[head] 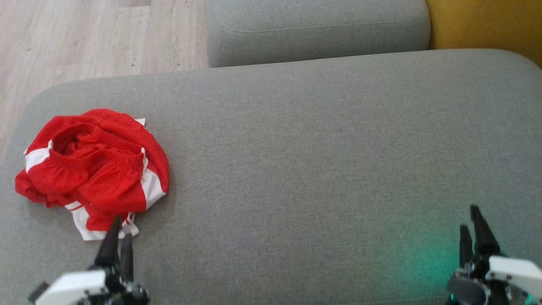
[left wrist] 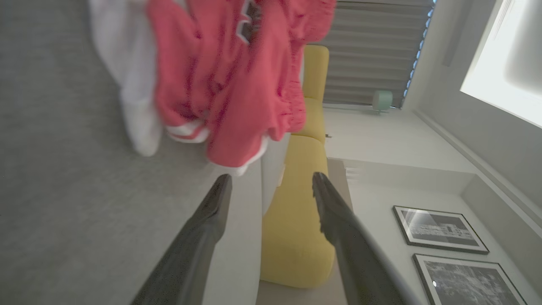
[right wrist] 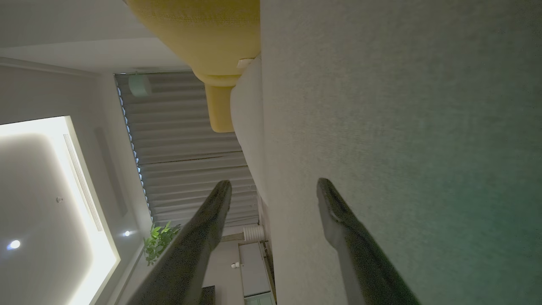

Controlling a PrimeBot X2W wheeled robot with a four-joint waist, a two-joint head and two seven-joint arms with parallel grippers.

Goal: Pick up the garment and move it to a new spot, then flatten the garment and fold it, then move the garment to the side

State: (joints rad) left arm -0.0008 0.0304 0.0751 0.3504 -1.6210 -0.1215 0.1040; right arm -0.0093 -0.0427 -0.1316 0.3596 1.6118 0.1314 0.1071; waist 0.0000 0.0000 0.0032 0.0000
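Garment [head: 95, 165]: red with white trim, crumpled in a loose heap at the left end of the grey seat cushion [head: 317, 148], near its rounded left edge, unflattened. No clear long axis in the heap; roughly round, white hem corner trailing from the near side. Directly ahead of the left gripper [head: 121, 228], along the line of its fingers, white hem just beyond the fingertips; contact not determinable from the head view, a small gap apparent in the left wrist view. Left fingers spread apart, nothing between them. Right gripper [head: 468, 217] toward the opposite end of the cushion, well apart from the heap, fingers likewise spread and empty, green glow on the fabric beside it. Left arm plainly the nearer. Assessment: pick-up step pending; short forward reach by the left arm onto the near hem likely sufficient for a pinch, with risk of catching one layer only and trailing the rest. Bare cushion to the right available as new spot.
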